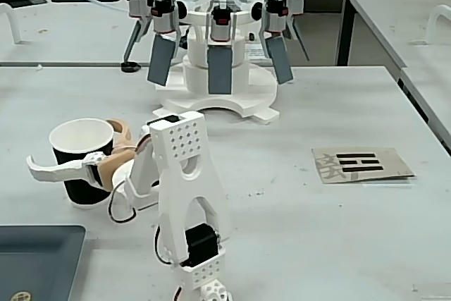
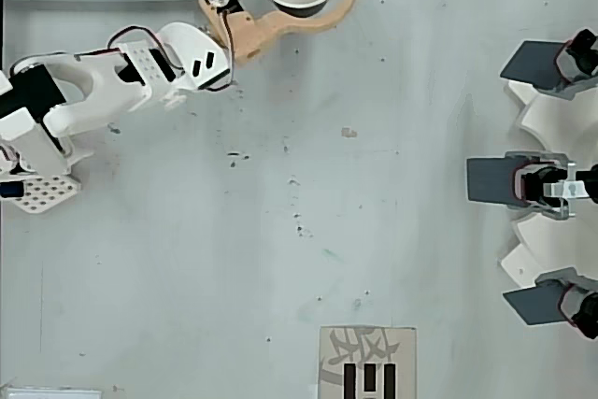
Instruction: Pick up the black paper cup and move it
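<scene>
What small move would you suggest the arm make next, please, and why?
Probably close the tool on the cup. In the fixed view the white finger curves across the cup's front and the tan finger sits behind it, so the cup stands upright on the table between open fingers, not yet lifted.

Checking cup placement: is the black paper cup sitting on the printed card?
No, the black paper cup stands on bare table, far from the card.

Scuffed grey table (image 1: 338,230); more grey tables (image 1: 394,12) behind.
</scene>
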You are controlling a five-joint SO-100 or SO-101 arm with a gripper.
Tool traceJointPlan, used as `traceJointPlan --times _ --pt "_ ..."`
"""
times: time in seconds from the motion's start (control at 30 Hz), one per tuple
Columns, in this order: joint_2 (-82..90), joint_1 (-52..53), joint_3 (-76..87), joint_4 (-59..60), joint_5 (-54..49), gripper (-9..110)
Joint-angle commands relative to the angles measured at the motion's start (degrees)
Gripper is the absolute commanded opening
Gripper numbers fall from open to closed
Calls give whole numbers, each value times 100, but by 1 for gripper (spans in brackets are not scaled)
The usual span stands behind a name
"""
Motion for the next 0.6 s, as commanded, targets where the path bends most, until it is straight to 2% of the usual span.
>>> traceJointPlan --times 0.0,0.37,0.57 --pt "44 -62 -308 18 18 43" --pt "-193 -97 -457 18 44 40" --pt "-290 -123 -536 9 79 34"
